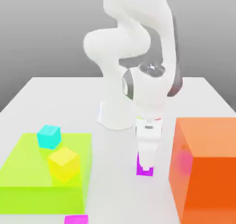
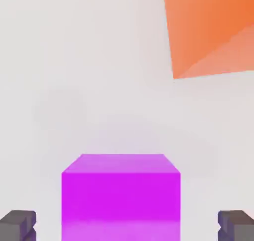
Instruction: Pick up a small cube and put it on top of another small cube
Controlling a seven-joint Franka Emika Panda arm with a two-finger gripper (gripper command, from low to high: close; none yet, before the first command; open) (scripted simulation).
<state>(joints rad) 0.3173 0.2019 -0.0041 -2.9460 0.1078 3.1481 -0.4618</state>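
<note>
The big orange block [image 1: 205,167] stands on the white table [image 1: 55,93] at the exterior view's right, near the camera; it is no part of my job, so I keep clear of its left face. The flat lime-green slab [image 1: 27,181] lies at the exterior view's left, carrying the small cyan cube [image 1: 49,136] farther back and the small yellow cube [image 1: 63,164] nearer; both sit on its top, close to one another. A second small magenta cube [image 1: 76,219] lies at the near edge, just in front of the slab's near right corner; I judge it the likeliest base for the stack.

My gripper [image 1: 146,165] hangs straight down over the small bright magenta cube [image 1: 145,169], which rests on the table between slab and block, nearer the block; I come from above so the fingers can straddle it.

The hand view adds what the exterior one hides: my dark fingertips [image 2: 18,224] stand spread wide, one either side of the cube [image 2: 120,198], with bare gaps between, so nothing is gripped yet. The exterior view alone gives the slab and its cubes.
</note>
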